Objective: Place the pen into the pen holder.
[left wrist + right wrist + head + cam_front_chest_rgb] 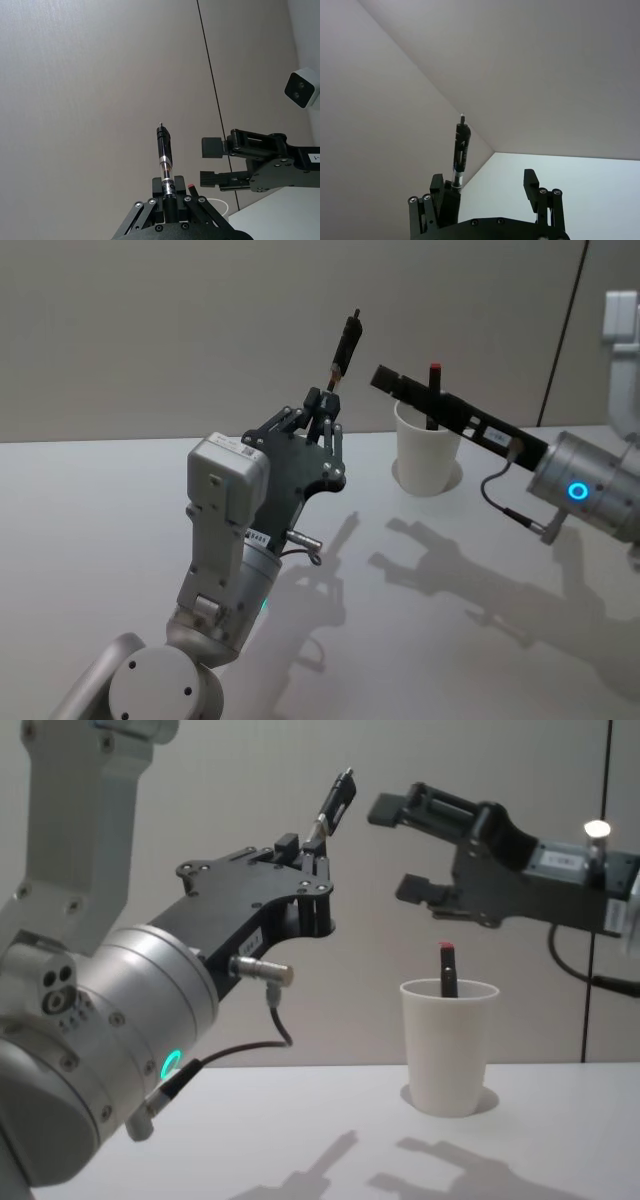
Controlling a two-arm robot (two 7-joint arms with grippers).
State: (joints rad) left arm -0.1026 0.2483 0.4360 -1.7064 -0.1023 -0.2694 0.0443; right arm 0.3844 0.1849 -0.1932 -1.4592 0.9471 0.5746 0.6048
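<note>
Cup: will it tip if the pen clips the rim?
Probably: the cup looks like thin paper, tapering to a narrow base, so likely light. One red-tipped pen inside adds little ballast. The open right hand above isn't steadying it.

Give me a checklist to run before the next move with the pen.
1. Grip: ok. The left gripper is shut on the lower end of the pen, which points up at a tilt.
2. Right gripper ready: ok. Its jaws are open, up in the air above the cup.
3. Pen between the right jaws: not ok. It is beside them, apart.
4. Cup upright: ok. It stands on the table.
5. Room in the cup: ok. One red-tipped pen leans inside and most of the mouth is free.
6. Pen over the cup: not ok. It is off to the robot's left.
</note>
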